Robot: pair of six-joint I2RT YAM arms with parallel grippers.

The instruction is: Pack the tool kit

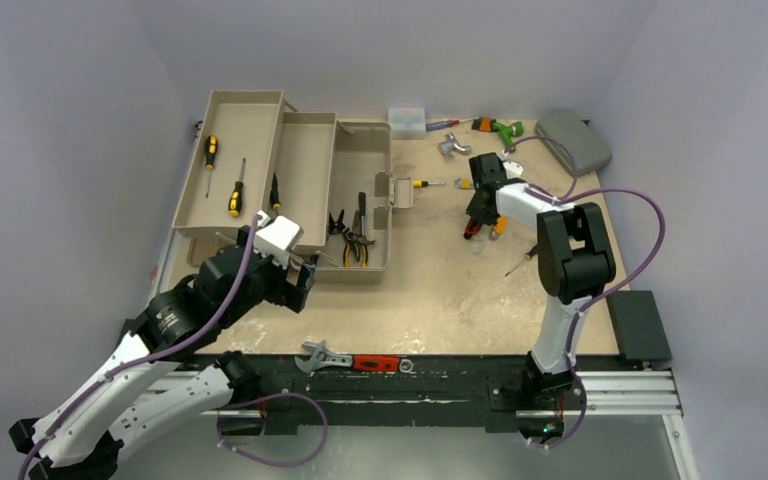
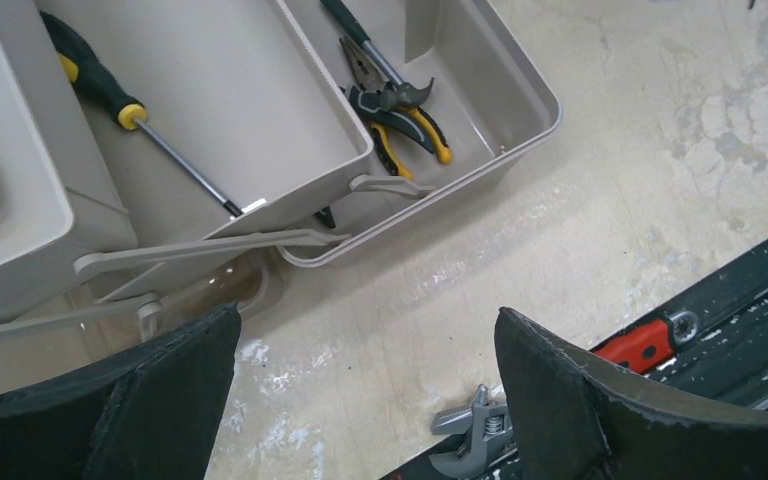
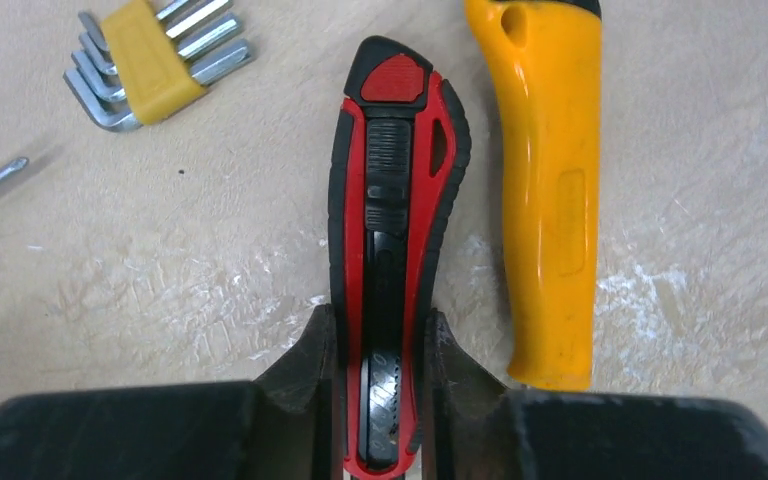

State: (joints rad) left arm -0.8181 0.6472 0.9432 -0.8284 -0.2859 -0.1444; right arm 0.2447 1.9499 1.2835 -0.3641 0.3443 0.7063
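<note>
The right gripper [image 3: 380, 345] pinches the red utility knife [image 3: 390, 200] lying on the desk [image 1: 440, 290], right of the open toolbox [image 1: 305, 165]. The left gripper [image 2: 367, 320] gapes empty. The next move is probably to lift the knife across into the toolbox.

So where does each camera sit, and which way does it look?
Top: above and behind, looking down on the table; both arms show.
Left wrist: on that arm, looking past its open fingers at the toolbox.
Right wrist: straight down on a red knife between its fingers.
Shared: top and left wrist show the pliers.
</note>
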